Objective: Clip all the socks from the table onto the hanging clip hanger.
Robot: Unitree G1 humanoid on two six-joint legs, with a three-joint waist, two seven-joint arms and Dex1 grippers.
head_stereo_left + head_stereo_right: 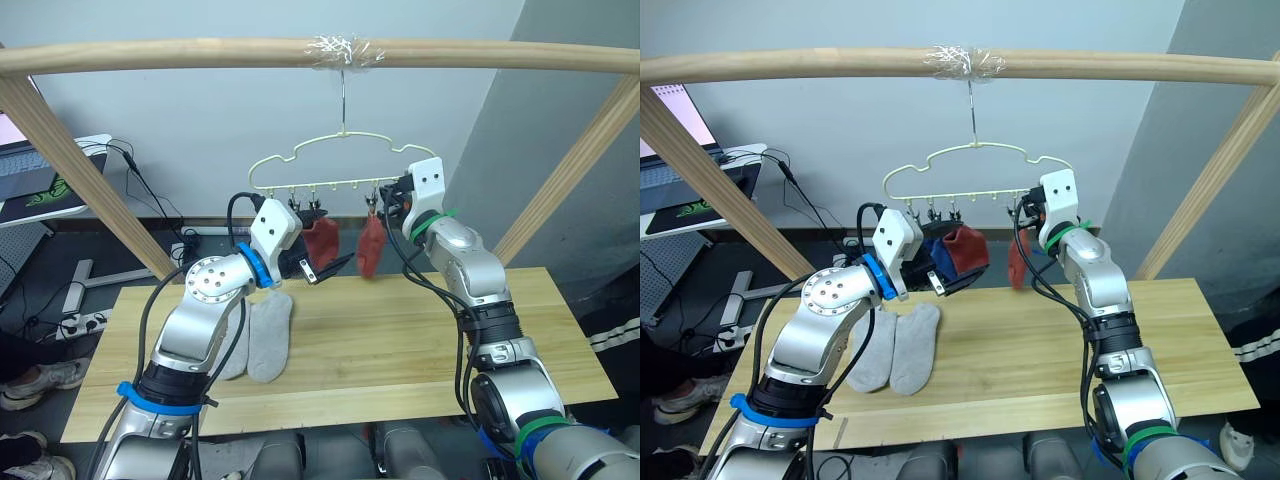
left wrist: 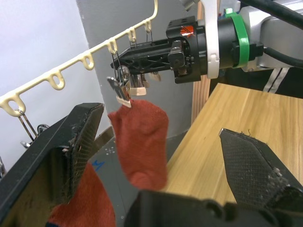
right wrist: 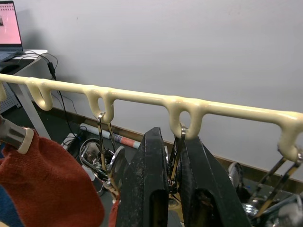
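Open table [image 1: 400, 340] right of the grey socks [image 1: 262, 335]; both hands and hung red socks [image 1: 345, 245] crowding the clip hanger [image 1: 330, 170].

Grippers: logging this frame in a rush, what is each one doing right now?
Left gripper: jaws open, holding nothing, beside a hanging red sock.
Right gripper: jaws closed on a clip of the hanger.

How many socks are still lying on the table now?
2. Both are light grey socks, lying side by side on the table just beside the left arm.
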